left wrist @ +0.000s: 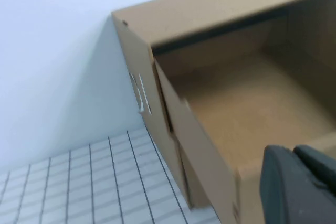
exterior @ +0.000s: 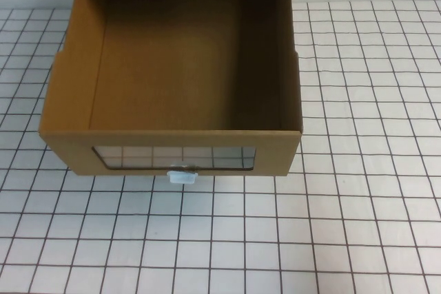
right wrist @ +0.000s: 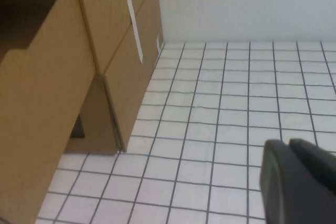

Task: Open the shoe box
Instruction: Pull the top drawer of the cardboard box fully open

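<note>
Shoe box sat with drawer out toward the robot, closed left gripper just beside it, closed right gripper farther off.

left gripper at the box front corner: dark grey matte plastic, two blunt rounded fingers (thin seam between them). right gripper over the gridded table beside the box: same grey, same rounded shape.

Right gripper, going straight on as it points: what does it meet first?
Likely the gridded table; the shoe box lies beside its path, depth unclear. The right gripper hangs over tiles; the left gripper sits by the box's open top.
</note>
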Motion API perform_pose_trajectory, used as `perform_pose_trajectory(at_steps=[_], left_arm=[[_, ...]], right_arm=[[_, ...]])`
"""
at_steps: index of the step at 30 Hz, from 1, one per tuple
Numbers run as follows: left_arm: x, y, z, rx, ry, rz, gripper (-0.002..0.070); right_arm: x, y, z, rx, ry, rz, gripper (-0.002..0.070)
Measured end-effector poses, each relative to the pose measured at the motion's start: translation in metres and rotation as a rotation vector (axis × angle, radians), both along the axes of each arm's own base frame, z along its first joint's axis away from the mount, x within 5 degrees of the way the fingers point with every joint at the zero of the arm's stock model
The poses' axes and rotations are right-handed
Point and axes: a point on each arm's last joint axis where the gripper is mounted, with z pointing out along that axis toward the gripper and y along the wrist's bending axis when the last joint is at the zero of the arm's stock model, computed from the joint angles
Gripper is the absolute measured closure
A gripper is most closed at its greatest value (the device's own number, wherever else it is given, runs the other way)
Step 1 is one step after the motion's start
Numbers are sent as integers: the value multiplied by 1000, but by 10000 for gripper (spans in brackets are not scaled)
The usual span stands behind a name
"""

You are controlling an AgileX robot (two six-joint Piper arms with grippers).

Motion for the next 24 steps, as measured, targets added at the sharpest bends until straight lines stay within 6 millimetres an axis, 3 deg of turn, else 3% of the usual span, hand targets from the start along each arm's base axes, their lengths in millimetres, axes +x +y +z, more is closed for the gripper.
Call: perform_pose_trajectory(at_steps=[5,12,15,24], left_arm=[[-22,4,-54,-134,6,-19,680],[-17,2,-109,-278,114,-11,680],[-15,3,-119,-286,124,3,679],[-15,3,-121,-271,132,-1,679]], right_arm=[[-22,-7,-31,73,-67,-25,689],[-34,-12,-47,121,-153,-50,689],[-34,-12,-49,125,-155,-53,689],[-34,-12,-48,131,-164,-56,689]])
